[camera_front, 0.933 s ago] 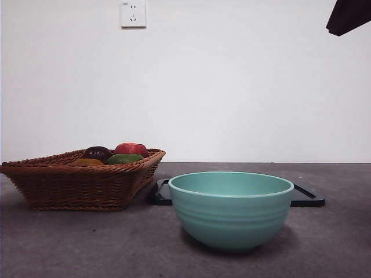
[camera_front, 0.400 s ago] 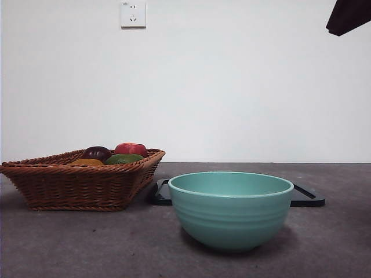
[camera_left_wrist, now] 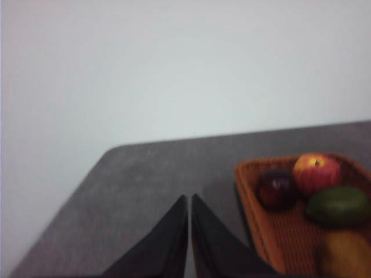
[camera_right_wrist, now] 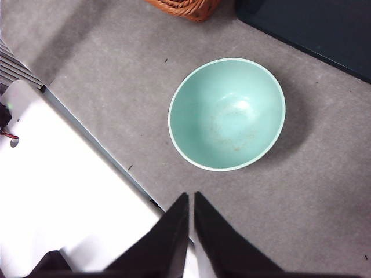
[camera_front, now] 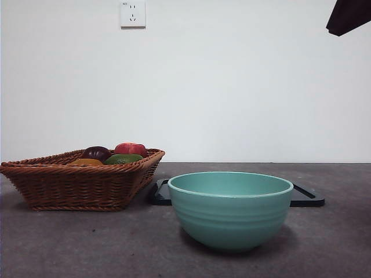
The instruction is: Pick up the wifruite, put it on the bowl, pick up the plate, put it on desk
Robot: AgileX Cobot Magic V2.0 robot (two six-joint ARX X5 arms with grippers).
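The wifruite (camera_front: 86, 163) lies in the wicker basket (camera_front: 75, 186) at the left; the left wrist view shows the wifruite (camera_left_wrist: 345, 255) at the basket's near end. The mint-green bowl (camera_front: 231, 211) stands empty on the desk (camera_front: 87, 243) at front centre. My left gripper (camera_left_wrist: 189, 198) is shut, hanging above the desk beside the basket (camera_left_wrist: 264, 226). My right gripper (camera_right_wrist: 191, 196) is shut, high above the desk edge, with the bowl (camera_right_wrist: 226, 113) below and ahead of it. No plate shows in any view.
A red apple (camera_front: 131, 149), a dark purple fruit (camera_front: 97, 153) and a green fruit (camera_front: 123, 158) share the basket. A glossy black tray (camera_front: 307, 198) lies flat behind the bowl. An arm's black tip (camera_front: 348, 16) shows at the top right corner. The desk edge (camera_right_wrist: 98, 147) runs under my right gripper.
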